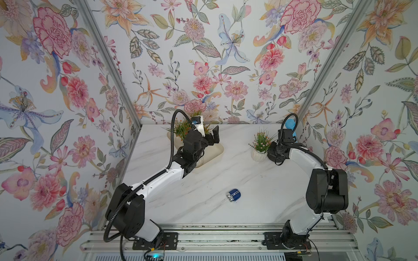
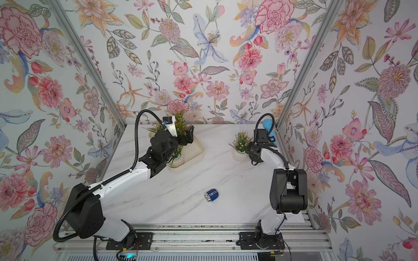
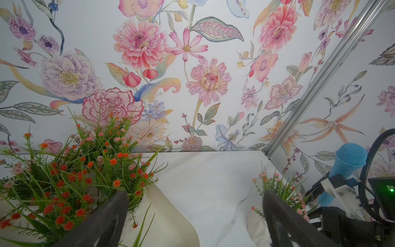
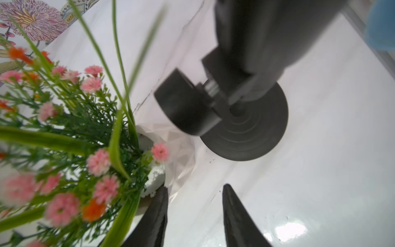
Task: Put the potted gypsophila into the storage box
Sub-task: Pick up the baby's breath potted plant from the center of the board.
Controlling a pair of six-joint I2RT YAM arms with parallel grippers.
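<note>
One loose pot (image 1: 259,156) stands upright on the table (image 1: 226,171) in both top views, outside your box (image 1: 218,151) and well apart from it, on your right arm's side

And the others, from up there?

The other pots (image 2: 178,161) sit inside the box at the far left of the table; your left arm (image 1: 158,180) covers part of them, so you can't count them. Your left gripper (image 1: 214,135) hangs over the box, spread wide and empty. Your right arm (image 1: 300,156) reaches to just beside the loose pot. A small blue thing (image 1: 233,195) lies alone near the front

What does my left wrist show?

Your left gripper (image 3: 194,193) is released: its fingers (image 3: 102,220) stand far apart, with only the box's rim and bare table between them. The red and pink sprigs in the box crowd one finger. Past the other finger stands the loose pot (image 3: 256,224), with a blue microphone (image 3: 350,158) beyond it

And my right wrist?

Your right gripper (image 4: 195,187) is partly spread and not clamped on anything. The loose pot's (image 4: 181,162) edge lies at one finger (image 4: 158,213); whether they touch you cannot tell. The other finger is clear of the pot, with table showing in the gap. A black disc (image 4: 245,132) rests on the table just beyond the pot
</note>
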